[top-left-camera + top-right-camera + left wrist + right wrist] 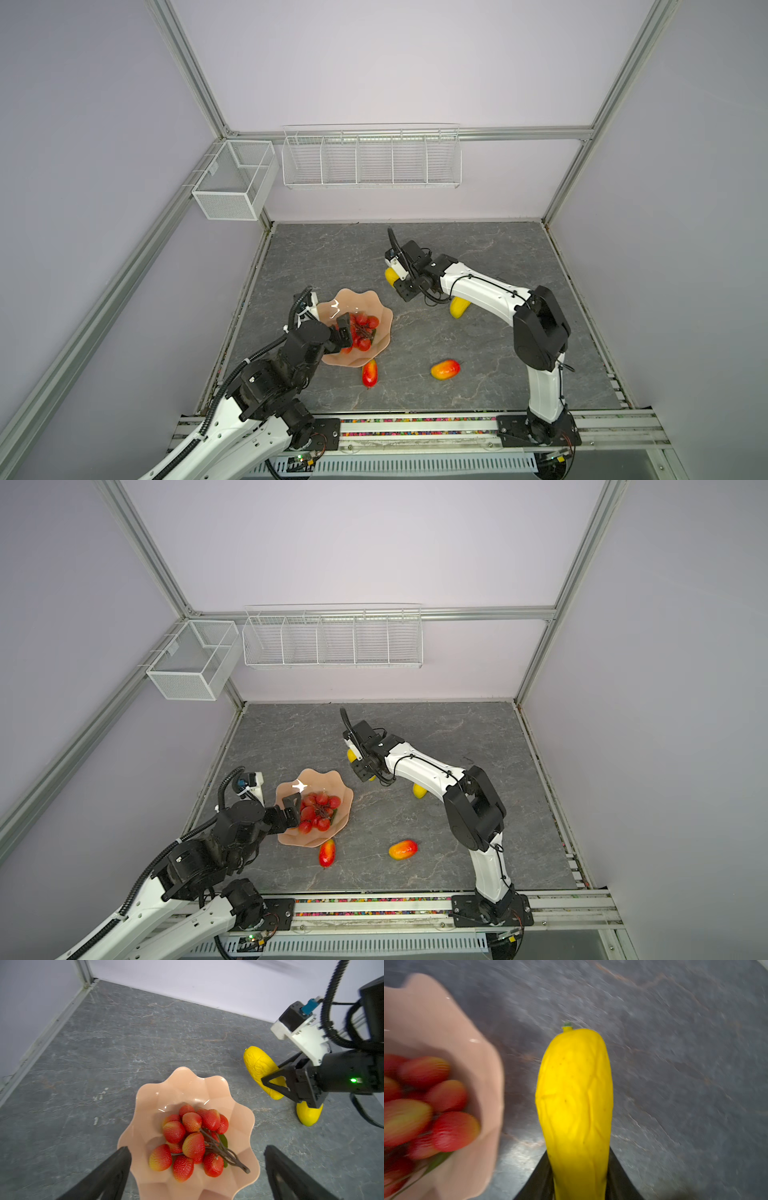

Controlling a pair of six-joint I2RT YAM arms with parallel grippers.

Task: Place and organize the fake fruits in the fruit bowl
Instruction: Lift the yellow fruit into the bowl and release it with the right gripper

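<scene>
The peach fruit bowl [376,305] stands left of the table's middle and holds the bunch of red lychees [362,330]. My left gripper [347,332] hovers open over the bowl's near-left side; in the left wrist view its fingers [116,1167] straddle the lychees [193,1138] without touching them. Behind and to the right of the bowl, my right gripper [579,1167] is shut on a yellow ribbed fruit [574,1095], held tilted [259,1068]. The second yellow fruit [459,308] lies partly under the right arm. Two mango-shaped fruits [369,372] [445,369] lie on the table in front.
White wire baskets [372,160] hang on the back wall and a mesh basket [232,183] on the left frame. An aluminium rail [415,428] runs along the table's front edge, carrying both arm bases.
</scene>
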